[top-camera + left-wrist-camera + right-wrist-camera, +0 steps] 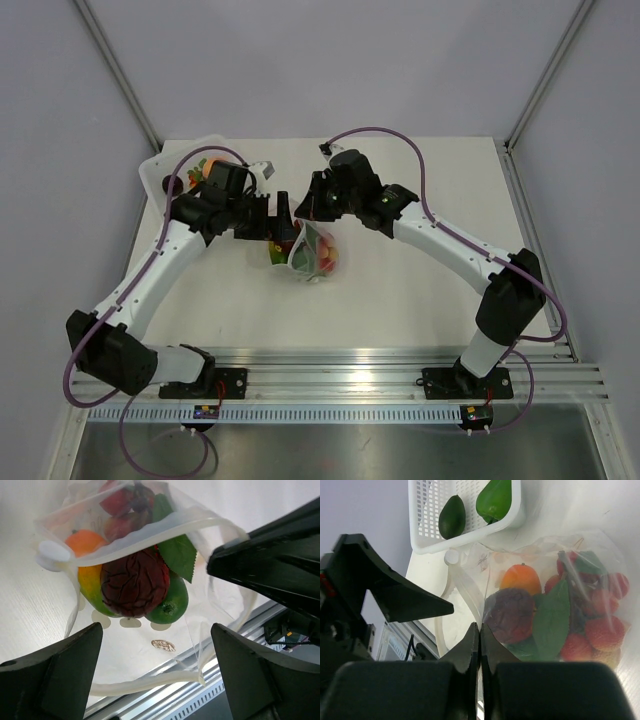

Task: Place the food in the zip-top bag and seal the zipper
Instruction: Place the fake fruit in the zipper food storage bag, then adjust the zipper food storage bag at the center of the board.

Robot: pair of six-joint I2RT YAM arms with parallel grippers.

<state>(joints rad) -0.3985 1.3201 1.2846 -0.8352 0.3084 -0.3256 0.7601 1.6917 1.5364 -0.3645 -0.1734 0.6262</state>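
The zip-top bag [318, 256] lies mid-table with its mouth open and holds several pieces of food: a dark red piece [134, 582], an orange one [82, 542] and a green one [170, 606]. The same bag [560, 605] fills the right of the right wrist view. The zipper [150, 536] is parted, and its other strip [145, 682] sags loose between the fingers of my left gripper [156, 630], which stands wide open just at the mouth. My right gripper [480, 630] is shut on the bag's mouth edge. In the top view both grippers, left [283, 222] and right [303, 212], meet over the bag.
A white perforated tray [465, 535] stands beyond the bag and holds a dark green piece [452, 516] and a bright green piece [493, 497]. It sits at the table's far left corner [158, 168]. An aluminium rail [330, 365] runs along the near edge.
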